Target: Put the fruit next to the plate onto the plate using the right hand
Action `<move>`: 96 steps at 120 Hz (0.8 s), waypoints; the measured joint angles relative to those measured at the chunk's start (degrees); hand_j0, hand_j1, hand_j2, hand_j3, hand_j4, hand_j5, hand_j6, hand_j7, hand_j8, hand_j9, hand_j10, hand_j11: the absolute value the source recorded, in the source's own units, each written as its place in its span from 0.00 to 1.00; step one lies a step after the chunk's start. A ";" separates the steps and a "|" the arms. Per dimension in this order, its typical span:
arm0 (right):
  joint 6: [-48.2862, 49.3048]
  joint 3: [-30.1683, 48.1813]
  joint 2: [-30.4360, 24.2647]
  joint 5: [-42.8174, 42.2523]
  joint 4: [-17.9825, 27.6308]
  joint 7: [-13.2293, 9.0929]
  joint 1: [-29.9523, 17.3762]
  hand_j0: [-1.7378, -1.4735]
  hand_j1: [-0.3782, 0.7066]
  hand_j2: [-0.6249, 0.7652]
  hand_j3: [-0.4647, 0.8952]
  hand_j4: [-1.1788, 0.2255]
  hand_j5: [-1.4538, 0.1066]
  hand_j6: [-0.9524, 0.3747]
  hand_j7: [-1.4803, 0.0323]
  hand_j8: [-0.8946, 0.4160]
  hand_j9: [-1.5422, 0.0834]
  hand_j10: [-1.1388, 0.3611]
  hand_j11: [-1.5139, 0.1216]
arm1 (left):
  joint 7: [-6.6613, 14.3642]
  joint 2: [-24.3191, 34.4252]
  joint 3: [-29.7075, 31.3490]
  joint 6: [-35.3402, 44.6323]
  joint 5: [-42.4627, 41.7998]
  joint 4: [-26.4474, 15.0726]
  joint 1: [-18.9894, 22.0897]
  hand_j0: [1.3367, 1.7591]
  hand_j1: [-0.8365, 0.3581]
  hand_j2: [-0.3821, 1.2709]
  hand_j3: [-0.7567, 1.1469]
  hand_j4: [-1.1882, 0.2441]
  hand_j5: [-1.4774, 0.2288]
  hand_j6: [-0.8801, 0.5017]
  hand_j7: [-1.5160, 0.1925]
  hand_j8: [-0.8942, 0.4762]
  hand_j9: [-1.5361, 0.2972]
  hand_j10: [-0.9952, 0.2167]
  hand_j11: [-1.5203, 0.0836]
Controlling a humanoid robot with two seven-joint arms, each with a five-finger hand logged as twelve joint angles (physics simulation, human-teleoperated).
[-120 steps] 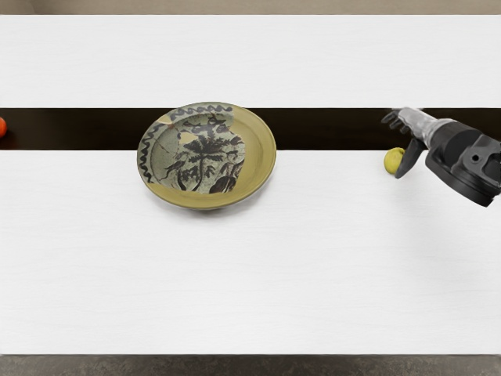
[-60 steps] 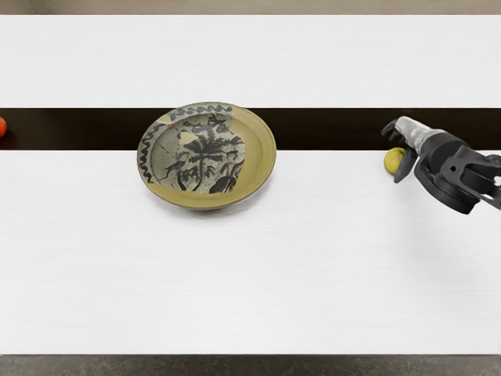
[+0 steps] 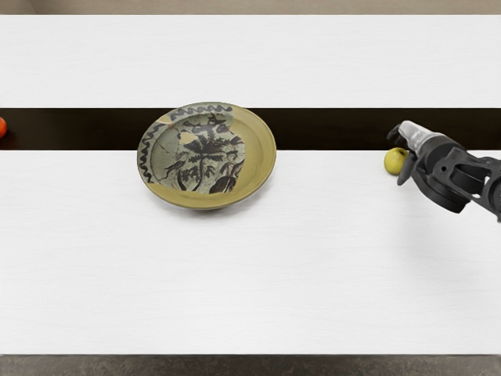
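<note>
A small yellow-green fruit [image 3: 394, 160] lies on the white table, well right of the plate and at the edge of the dark gap. The olive plate [image 3: 262, 145], painted with a dark tree pattern, sits left of centre and holds nothing. My right hand [image 3: 402, 153] comes in from the right edge and is against the fruit's right side. One dark finger [image 3: 396, 134] is above the fruit and the thumb [image 3: 405, 169] is below it. The fingers are spread and do not hold the fruit.
A dark gap [image 3: 329, 128] runs across the table behind the plate and the fruit. A red round object [image 3: 1, 127] shows at the far left edge within that gap. White tabletop [image 3: 250, 266] stretches in front.
My right forearm has swung lower and flatter, and the hand has shifted slightly right and down by the fruit. The fruit and the plate have not moved.
</note>
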 joint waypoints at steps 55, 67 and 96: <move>6.04 0.78 0.69 3.55 -3.89 0.00 1.37 0.30 0.35 0.41 0.34 0.63 0.69 0.49 0.73 0.46 0.71 0.56 0.69 | 0.00 0.00 0.00 0.00 0.00 0.00 0.00 0.76 0.76 0.26 0.40 0.67 0.69 0.47 0.71 0.48 0.67 0.63 0.76; 6.34 1.13 0.70 3.75 -4.12 0.00 1.44 0.30 0.36 0.41 0.34 0.62 0.68 0.49 0.72 0.45 0.71 0.56 0.69 | -0.02 0.00 0.00 0.00 0.00 0.00 0.00 0.76 0.76 0.26 0.40 0.67 0.69 0.47 0.71 0.48 0.67 0.63 0.76; 6.09 1.50 0.70 3.86 -4.52 0.00 1.48 0.30 0.40 0.40 0.34 0.60 0.65 0.46 0.69 0.42 0.68 0.53 0.66 | -0.01 0.00 0.00 0.00 0.00 0.00 -0.01 0.76 0.76 0.26 0.40 0.67 0.69 0.47 0.71 0.48 0.67 0.63 0.76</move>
